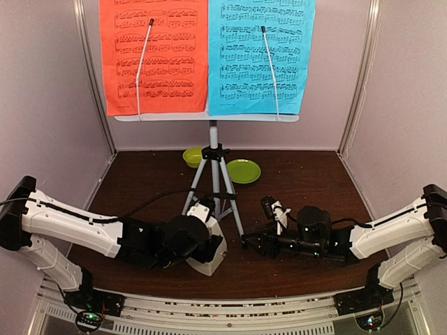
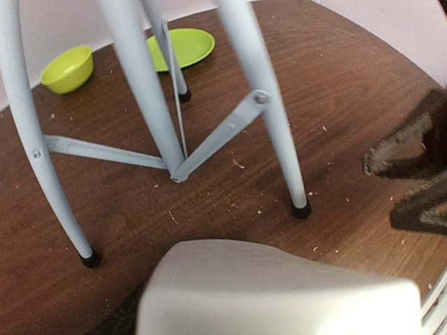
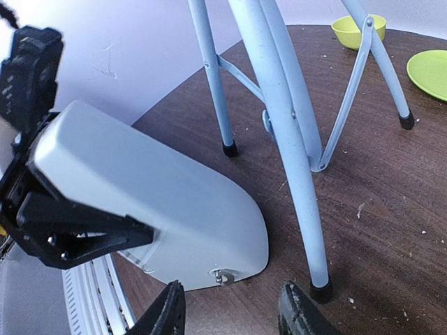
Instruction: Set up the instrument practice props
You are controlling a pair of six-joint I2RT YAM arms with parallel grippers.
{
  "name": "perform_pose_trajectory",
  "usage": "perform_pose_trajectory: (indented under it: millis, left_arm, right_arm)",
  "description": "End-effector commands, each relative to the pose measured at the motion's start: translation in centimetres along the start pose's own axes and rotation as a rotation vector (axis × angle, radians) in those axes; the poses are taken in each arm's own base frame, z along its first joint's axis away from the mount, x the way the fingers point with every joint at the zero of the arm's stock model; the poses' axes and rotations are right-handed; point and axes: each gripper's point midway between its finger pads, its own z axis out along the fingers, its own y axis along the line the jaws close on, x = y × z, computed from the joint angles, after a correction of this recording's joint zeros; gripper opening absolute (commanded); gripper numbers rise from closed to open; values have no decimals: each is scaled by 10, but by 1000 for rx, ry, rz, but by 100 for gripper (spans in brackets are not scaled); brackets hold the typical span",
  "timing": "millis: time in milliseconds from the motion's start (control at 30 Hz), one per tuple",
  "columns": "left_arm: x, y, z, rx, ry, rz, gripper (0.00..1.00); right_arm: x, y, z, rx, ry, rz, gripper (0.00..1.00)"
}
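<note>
Red sheet (image 1: 174, 63), blue sheet (image 1: 241, 63), both printed staves; right gripper (image 3: 232, 289) apart, left gripper (image 1: 204, 237) hugging metronome (image 3: 174, 209), can't tell if clamped.

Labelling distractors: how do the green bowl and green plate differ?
The bowl is deep-walled; the plate is flat and shallow. The bowl sits left of the tripod mast, the plate right of it. The plate spreads wider than the bowl. Both are lime green, upright on the table.

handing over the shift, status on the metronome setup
Left gripper astride the metronome, grip unclear. Right gripper open, empty. Tripod legs close beside it.
</note>
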Motion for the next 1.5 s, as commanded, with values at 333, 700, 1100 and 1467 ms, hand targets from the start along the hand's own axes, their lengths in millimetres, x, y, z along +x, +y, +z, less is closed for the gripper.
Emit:
perform_pose_trajectory:
  millis: [333, 700, 1100, 1467]
  left_arm:
    - [-107, -28, -86, -75, -374, 397, 26]
    - [-129, -33, -107, -46, -460, 345, 24]
    - [-135, -41, -116, 40, -514, 292, 23]
    - [-136, -48, -123, 113, -545, 285, 22]
  right_arm:
    - [3, 20, -4, -132, -59, -1, 47]
    - [-1, 39, 11, -155, -56, -12, 51]
    - [-22, 53, 17, -200, -109, 25, 50]
    - [-36, 63, 13, -225, -131, 22, 40]
